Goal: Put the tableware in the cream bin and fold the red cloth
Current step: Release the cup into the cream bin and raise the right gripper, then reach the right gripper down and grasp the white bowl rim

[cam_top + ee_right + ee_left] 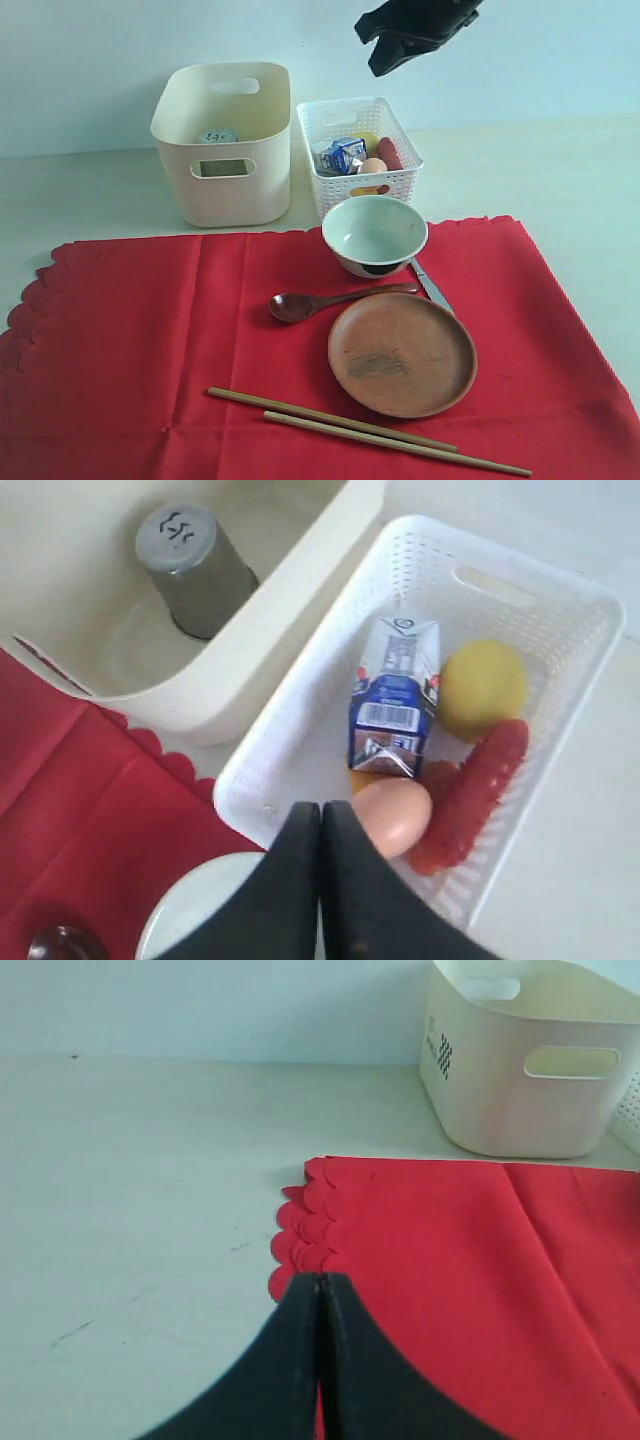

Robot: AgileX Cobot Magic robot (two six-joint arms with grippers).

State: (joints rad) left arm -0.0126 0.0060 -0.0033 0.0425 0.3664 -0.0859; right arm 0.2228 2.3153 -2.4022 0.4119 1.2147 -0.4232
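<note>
left gripper (318, 1285): jaws pressed flat together, nothing between them. i see it well above the scalloped side edge of the red cloth (150, 340), near the cloth's far left corner. it doesn't show in the exterior view.

right gripper (320, 815): jaws also closed tight, empty. it hangs high up past the cloth's far edge, above the near wall of the white lattice basket (370, 185).

the cloth lies spread flat on the table (560, 180), unfolded, creases visible.

the cream bin (225, 190) stands just off the cloth's far edge, left of the basket and close beside it. the steel cup (195, 570) is inside the bin, flat marked end up.

everything else is on the cloth:
- the white bowl (375, 235) is upright and empty at the far edge.
- the dark wooden spoon (320, 302) is near the middle, with its handle tip by the plate's far rim.
- the metal knife (432, 288) is partly hidden under the bowl and runs toward the plate.
- the round brown plate (402, 355) is right of centre.
- the chopsticks (370, 430) lie side by side along the near edge, just below the plate.

the basket holds a blue-white carton (395, 695), lemon (483, 688), sausage (475, 780) and egg (390, 815).
</note>
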